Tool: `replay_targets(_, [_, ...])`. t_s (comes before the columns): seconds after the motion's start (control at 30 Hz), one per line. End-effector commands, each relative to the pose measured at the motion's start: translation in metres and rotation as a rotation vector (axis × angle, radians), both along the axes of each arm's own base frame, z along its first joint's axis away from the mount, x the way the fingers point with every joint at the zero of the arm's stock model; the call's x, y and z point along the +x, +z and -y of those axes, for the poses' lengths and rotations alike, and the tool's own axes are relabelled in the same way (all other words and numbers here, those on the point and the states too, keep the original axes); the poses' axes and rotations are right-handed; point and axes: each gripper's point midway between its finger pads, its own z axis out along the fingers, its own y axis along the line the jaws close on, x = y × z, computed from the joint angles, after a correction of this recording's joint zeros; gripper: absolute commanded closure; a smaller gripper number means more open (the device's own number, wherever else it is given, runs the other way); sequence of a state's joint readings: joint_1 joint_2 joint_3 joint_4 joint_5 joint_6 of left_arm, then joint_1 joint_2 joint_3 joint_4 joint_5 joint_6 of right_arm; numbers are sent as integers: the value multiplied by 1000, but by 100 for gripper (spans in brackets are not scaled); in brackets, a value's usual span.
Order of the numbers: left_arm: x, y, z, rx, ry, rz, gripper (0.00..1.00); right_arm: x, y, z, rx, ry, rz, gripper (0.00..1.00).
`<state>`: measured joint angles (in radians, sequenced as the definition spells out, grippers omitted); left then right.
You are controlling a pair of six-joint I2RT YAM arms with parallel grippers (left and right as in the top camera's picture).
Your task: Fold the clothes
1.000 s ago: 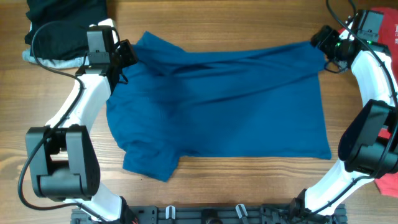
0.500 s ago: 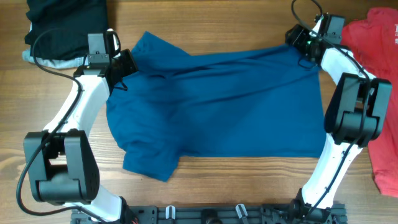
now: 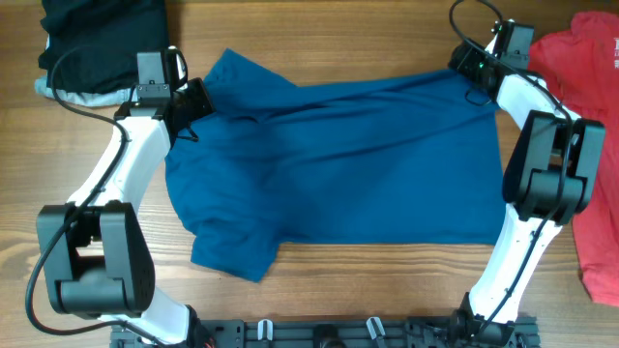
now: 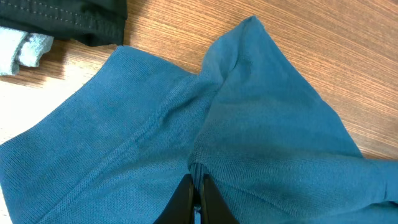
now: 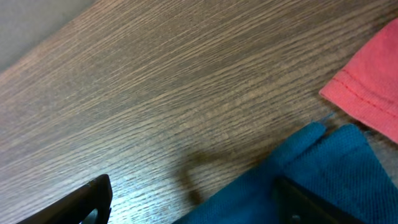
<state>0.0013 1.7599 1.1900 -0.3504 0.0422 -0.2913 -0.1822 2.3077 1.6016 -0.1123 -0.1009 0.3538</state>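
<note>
At upper right, the spread right hand (image 3: 471,64) has swung in to a corner of the blue shirt (image 3: 338,164) while the left hand (image 4: 196,196) pinches the opposite end, probably for folding.

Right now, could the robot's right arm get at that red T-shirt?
Probably yes. The red T-shirt lies uncovered on the table, close to the right gripper, with no other object between them. That gripper sits at the blue shirt's corner and looks open.
</note>
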Motion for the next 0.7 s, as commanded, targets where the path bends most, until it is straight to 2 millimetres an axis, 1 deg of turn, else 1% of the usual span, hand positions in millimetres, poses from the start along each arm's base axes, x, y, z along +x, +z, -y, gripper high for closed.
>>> replay_targets(0.0, [2,14,-5,2,21,31,96,-7,-37,12,-61,-15,-75,17])
replay_targets(0.03, [2,14,-5,2,21,31,96,-8,-41,14,-70,-21,-84,19])
replay_targets(0.07, [2,14,-5,2,21,31,96,-10,-44,15,-79,-22,-92,24])
replay_targets(0.13, [2,14,-5,2,21,31,96,-13,-50,18,-105,-22,-115,40])
replay_targets(0.2, [2,14,-5,2,22,31,96,-18,-56,22,-151,-44,-145,53])
replay_targets(0.23, [2,14,-5,2,21,31,96,-18,-56,21,-159,-31,-147,56])
replay_targets(0.27, [2,14,-5,2,22,31,96,-17,-56,19,-162,-25,-146,63])
replay_targets(0.33, [2,14,-5,2,21,31,96,-16,-56,15,-162,-20,-142,73])
replay_targets(0.4, [2,14,-5,2,21,30,96,-15,-55,13,-161,-17,-139,86])
replay_targets(0.43, [2,14,-5,2,21,30,96,-15,-55,13,-157,-23,-137,90])
replay_targets(0.53, [2,14,-5,2,21,30,96,-16,-56,13,-146,-35,-140,96])
replay_targets(0.67, [2,14,-5,3,21,30,96,-14,-52,13,-128,-58,-130,96])
